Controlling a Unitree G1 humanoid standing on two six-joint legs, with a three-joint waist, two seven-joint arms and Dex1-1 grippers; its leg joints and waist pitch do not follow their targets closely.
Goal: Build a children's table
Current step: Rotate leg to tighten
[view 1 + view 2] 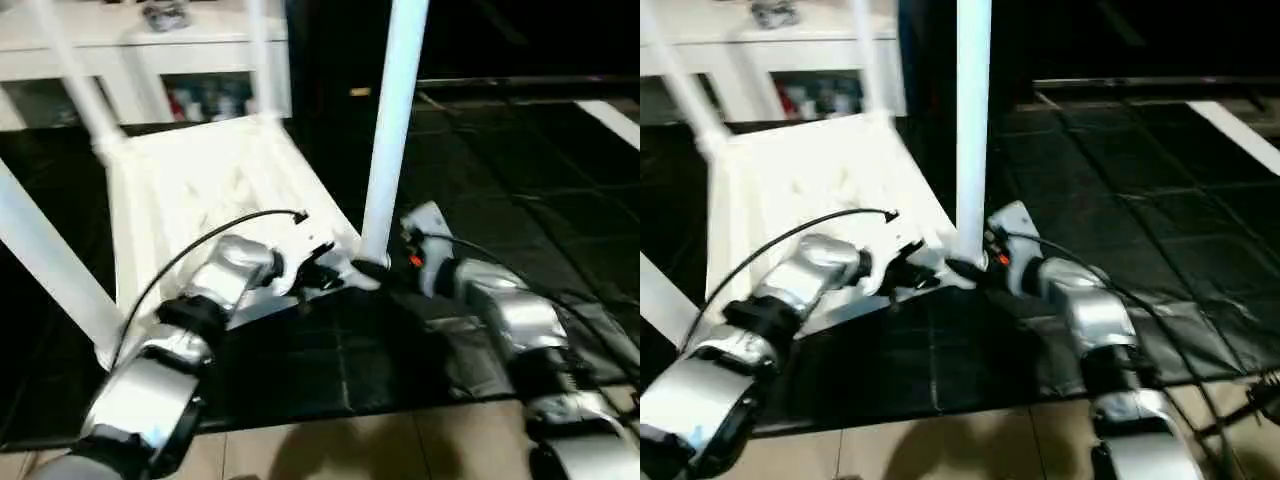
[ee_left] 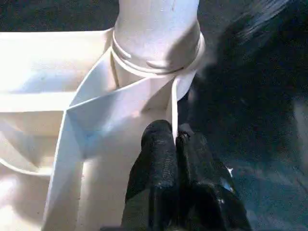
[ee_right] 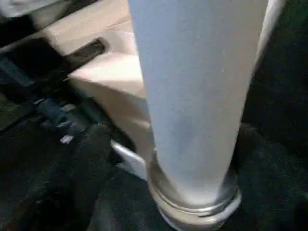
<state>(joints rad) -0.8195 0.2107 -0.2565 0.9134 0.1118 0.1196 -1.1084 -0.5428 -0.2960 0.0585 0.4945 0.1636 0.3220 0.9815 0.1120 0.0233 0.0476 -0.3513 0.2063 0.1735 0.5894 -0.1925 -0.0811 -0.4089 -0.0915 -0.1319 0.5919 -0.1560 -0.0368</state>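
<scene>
The children's table lies upside down on a black mat, its ribbed white underside (image 1: 200,180) facing up. Three white legs (image 1: 75,80) (image 1: 258,60) (image 1: 45,260) stand in its sockets. Another leg (image 1: 393,120) stands upright in the near right corner socket (image 2: 156,53). My left gripper (image 2: 175,144) is shut, pinching the thin rim wall of the top right beside that socket. My right gripper (image 1: 390,268) sits on the other side of that leg's base (image 3: 192,192), very close to it.
A white glass-door cabinet (image 1: 140,50) stands behind the table. The black mat (image 1: 480,180) reaches far to the right, and tan floor (image 1: 350,445) lies in front of it. A black cable (image 1: 200,245) arcs over my left forearm.
</scene>
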